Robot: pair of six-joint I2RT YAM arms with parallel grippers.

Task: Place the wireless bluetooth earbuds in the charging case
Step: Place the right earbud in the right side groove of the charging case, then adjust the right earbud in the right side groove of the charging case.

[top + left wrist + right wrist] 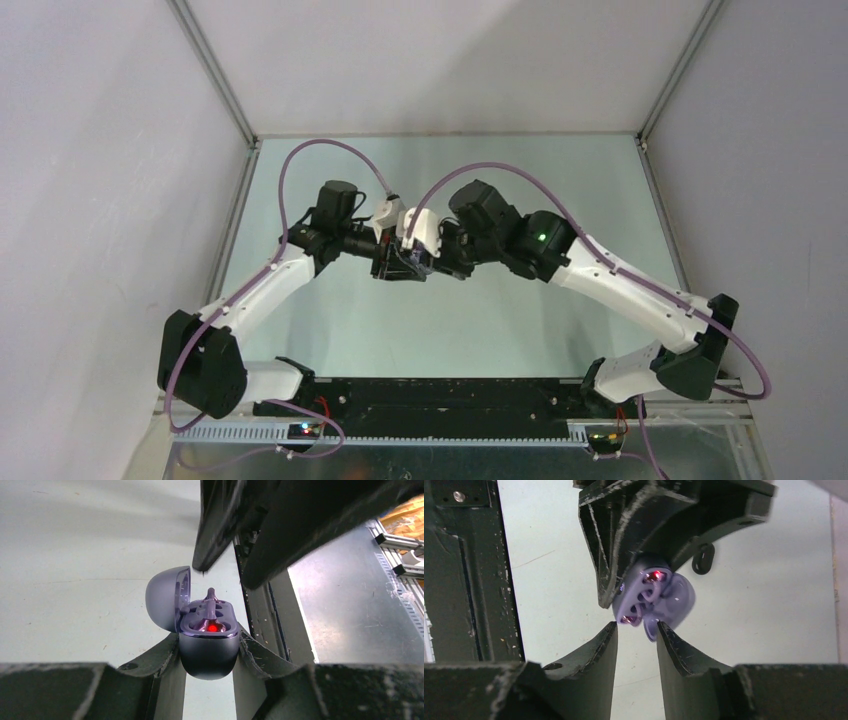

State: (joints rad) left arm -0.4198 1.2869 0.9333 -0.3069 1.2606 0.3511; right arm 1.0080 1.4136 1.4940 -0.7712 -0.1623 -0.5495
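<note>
My left gripper (207, 652) is shut on the dark lilac charging case (208, 652), gripping its rounded body from both sides. The lid (162, 597) stands open to the left. A pale lilac earbud (210, 611) sits in one socket with its stem sticking up, and a red light glows beside it. In the right wrist view my right gripper (636, 629) is open right at the case (636, 587). The earbud's stem (650, 628) is clear of its fingers (674, 652). From above, both grippers (408, 262) meet over the middle of the table.
The pale green table (500, 320) is walled in by grey panels on three sides. A black rail (440, 395) runs along the near edge between the arm bases. Purple cables (300, 165) loop above both arms.
</note>
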